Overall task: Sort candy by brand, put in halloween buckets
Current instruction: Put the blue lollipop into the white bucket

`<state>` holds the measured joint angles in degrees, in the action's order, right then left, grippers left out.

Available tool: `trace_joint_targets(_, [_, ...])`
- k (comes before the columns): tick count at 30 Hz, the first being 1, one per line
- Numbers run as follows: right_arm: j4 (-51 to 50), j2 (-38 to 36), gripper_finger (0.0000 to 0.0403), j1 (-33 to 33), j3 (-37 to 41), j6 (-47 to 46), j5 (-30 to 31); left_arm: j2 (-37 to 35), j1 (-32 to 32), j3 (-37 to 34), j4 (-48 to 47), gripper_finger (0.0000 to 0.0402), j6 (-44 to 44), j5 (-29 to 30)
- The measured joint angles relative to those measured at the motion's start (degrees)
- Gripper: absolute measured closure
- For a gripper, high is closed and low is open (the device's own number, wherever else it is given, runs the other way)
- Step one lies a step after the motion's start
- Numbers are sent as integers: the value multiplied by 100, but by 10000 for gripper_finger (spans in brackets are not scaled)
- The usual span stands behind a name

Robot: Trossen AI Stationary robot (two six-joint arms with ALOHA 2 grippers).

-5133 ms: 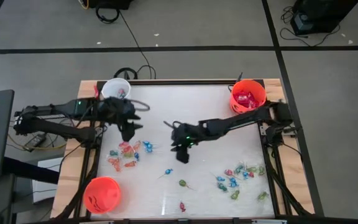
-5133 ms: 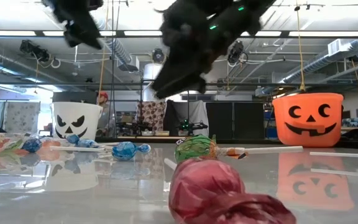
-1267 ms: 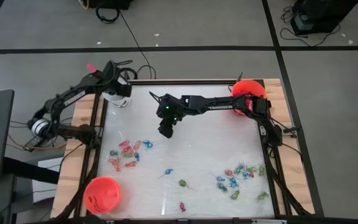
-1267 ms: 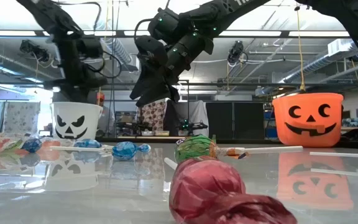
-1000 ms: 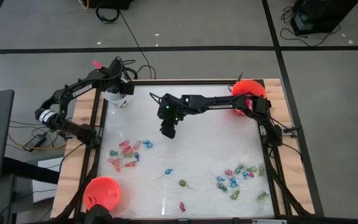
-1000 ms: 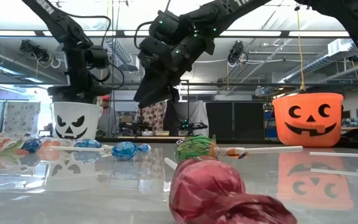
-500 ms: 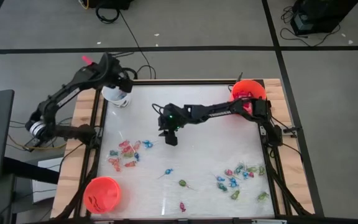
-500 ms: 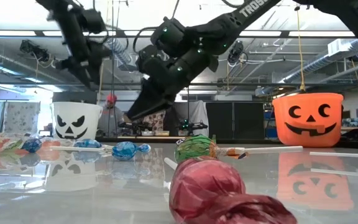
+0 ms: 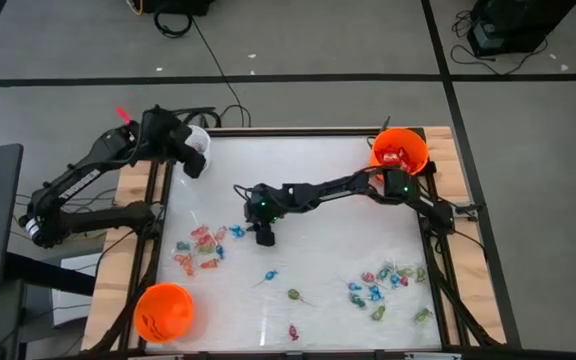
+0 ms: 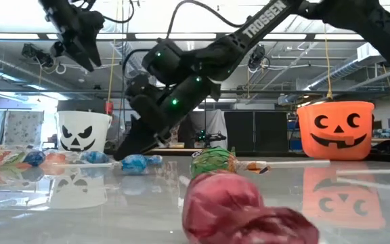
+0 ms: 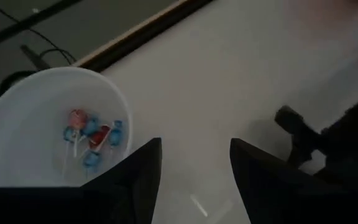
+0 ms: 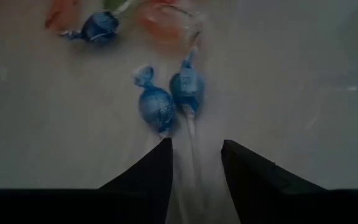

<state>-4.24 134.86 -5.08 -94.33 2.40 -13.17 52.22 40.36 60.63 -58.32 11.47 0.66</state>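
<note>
A pale table [image 9: 328,200] with a wooden rim stands on grey floor [image 9: 318,40] crossed by black cables [image 9: 213,65].

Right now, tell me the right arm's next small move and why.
Probably ease the right hand forward and close on the blue lollipop: its fingers are open and empty, low over the table, with two blue lollipops lying just ahead of them.

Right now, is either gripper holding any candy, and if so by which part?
Nothing is held. The left gripper is open and empty above the white bucket. The right gripper is open over two blue lollipops, not gripping them.
</note>
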Motion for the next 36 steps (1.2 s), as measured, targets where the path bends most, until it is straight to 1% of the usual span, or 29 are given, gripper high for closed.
trace_joint_targets(3, [-88, 169, 258, 2, -194, 35, 80, -196, -254, -215, -7, 204, 202, -119])
trace_joint_targets(5, [-195, 159, 277, 6, -207, 99, 185, -293, -457, -376, 9, 204, 329, -210])
trace_joint_targets(7, [-220, 158, 309, 11, -209, 198, 286, -391, -651, -538, 12, 204, 416, -278])
trace_joint_targets(10, [-256, 134, 375, 9, -213, 223, 279, -486, -953, -739, 29, 204, 528, -298])
trace_joint_targets(11, [-296, 134, 387, 7, -235, 207, 276, -508, -1051, -793, 44, 204, 551, -310])
trace_joint_targets(17, [-332, 124, 395, 15, -249, -259, 284, -557, -1593, -1163, 346, 204, 572, -530])
trace_joint_targets(21, [-482, -28, 398, 37, -221, -554, 321, -559, -1912, -1467, 712, 204, 579, -818])
trace_joint_targets(28, [-521, -734, 400, 145, -231, -538, 487, -539, -2308, -1915, 1294, 204, 705, -894])
trace_joint_targets(32, [-734, -1031, 401, 234, -220, -391, 741, -539, -2430, -2039, 1643, 203, 705, -904])
trace_joint_targets(36, [-692, -1363, 401, 282, -229, -335, 914, -539, -2479, -2077, 2046, 203, 679, -1171])
